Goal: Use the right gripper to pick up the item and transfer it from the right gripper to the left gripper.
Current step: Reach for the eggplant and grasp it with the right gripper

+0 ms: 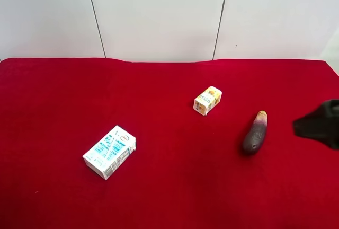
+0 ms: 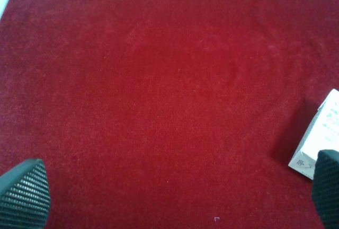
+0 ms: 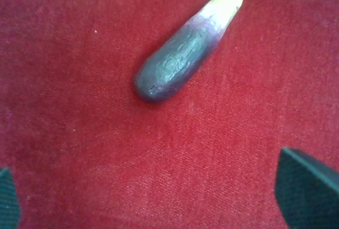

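Lying on its side on the red cloth (image 1: 175, 197), the item (image 1: 255, 132) sits toward the exterior high view's right, untouched by either gripper. Its pale yellow-green tip points toward the white panelled wall (image 1: 159, 17) and its dark purple rounded end toward the near edge of the cloth. The right gripper (image 1: 319, 125) shows as a dark shape at that view's right edge, near the item but apart from it. In the right wrist view the item (image 3: 185, 54) lies ahead of the right gripper (image 3: 159, 200), whose two fingertips (image 3: 307, 186) stand wide apart at opposite sides of the picture with only bare cloth between them. The small yellow carton (image 1: 207, 100) lies farther back, beside the item on the side away from the right gripper, and does not touch it. The white-and-blue carton (image 1: 109, 151) lies well apart, toward the exterior high view's left. The left gripper (image 2: 175, 194) is out of sight in the exterior high view; its own wrist view shows its fingers (image 2: 24, 192) spread wide over the cloth, holding nothing, with a corner of the white-and-blue carton (image 2: 320, 139) just beside one fingertip
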{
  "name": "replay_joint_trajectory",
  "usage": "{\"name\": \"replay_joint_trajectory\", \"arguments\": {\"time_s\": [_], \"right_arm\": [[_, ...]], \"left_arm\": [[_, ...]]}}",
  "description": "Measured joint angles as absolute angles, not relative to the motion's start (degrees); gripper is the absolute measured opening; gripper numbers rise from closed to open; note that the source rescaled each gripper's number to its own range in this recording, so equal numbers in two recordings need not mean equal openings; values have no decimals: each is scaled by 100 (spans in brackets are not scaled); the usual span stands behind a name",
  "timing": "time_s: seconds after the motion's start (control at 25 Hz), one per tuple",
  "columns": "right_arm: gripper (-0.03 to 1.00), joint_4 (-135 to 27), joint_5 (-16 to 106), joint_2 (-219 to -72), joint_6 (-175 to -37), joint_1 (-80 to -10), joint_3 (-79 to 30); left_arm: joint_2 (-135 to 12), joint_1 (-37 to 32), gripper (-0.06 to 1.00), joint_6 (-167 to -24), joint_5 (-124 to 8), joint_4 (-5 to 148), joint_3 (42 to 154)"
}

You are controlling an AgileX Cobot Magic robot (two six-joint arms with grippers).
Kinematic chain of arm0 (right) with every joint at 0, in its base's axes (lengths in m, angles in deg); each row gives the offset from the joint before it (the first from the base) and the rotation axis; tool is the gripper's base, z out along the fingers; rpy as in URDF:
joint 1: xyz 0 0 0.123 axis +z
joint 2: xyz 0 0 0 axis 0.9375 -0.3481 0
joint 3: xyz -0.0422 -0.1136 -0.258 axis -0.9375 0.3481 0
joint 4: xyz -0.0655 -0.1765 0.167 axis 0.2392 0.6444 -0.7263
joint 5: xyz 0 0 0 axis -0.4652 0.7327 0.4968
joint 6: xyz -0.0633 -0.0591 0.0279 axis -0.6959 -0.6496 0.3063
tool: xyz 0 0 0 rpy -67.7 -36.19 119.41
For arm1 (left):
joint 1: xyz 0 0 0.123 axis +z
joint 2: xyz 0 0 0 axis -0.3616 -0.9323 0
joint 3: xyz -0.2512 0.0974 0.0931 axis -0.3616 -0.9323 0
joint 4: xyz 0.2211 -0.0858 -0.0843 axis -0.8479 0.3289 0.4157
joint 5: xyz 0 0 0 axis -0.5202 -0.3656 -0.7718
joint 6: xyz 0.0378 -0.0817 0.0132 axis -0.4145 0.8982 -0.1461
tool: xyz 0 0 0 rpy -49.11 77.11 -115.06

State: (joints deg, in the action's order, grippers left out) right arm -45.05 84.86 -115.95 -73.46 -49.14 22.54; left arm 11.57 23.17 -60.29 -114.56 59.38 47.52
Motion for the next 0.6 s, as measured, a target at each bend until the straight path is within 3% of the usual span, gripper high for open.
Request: {"name": "replay_joint_trajectory", "arguments": {"time_s": [0.16, 0.6], "right_arm": [[99, -4505, 8334, -12304, -7346, -4914, 2239], [100, -4532, 8187, -13850, -7327, -4914, 2239]], "left_arm": [[1157, 2317, 100, -6029, -11456, 5938, 4752], [1157, 2317, 100, -6029, -11456, 5938, 4752]]}}
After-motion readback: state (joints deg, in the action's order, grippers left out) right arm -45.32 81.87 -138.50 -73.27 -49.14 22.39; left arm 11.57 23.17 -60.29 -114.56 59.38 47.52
